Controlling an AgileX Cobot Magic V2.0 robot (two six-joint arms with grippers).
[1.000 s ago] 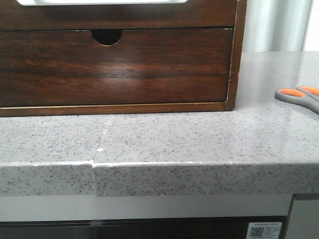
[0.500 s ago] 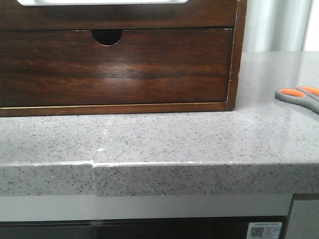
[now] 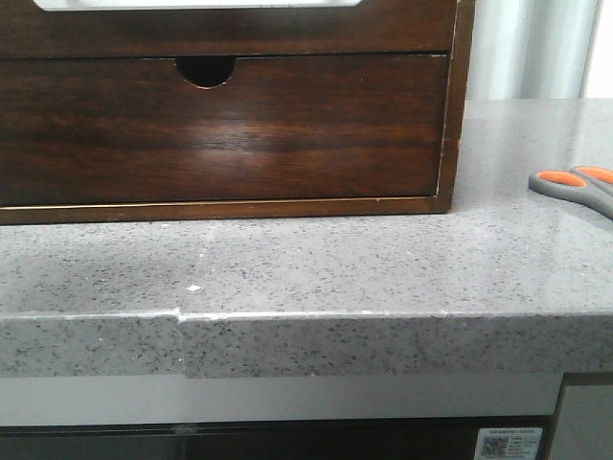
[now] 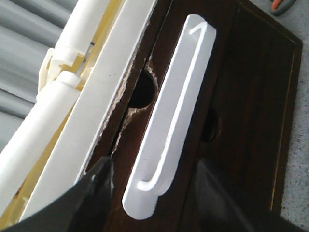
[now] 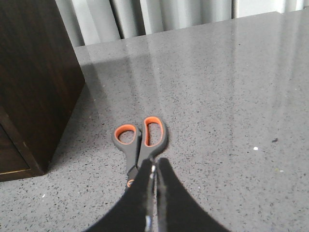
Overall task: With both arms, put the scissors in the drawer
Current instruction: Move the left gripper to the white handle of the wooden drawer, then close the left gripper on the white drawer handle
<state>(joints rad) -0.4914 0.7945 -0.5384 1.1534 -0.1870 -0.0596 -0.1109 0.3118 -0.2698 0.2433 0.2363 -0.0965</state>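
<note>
Two arms staged: left gripper (image 4: 152,191) jaws open astride drawer (image 4: 169,130) white lip, pull due; right gripper (image 5: 155,193) jaws pressed together over scissors (image 5: 140,140) lying on table (image 3: 383,259), 3 o'clock of cabinet (image 3: 220,125)

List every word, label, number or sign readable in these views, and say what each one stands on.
No text can be read in any view.
White sticker on the dark panel below the countertop, front view: a QR code with lines of small print, too small and blurred to read.
Scissors, wooden drawer unit, white handle: no markings visible.
</note>
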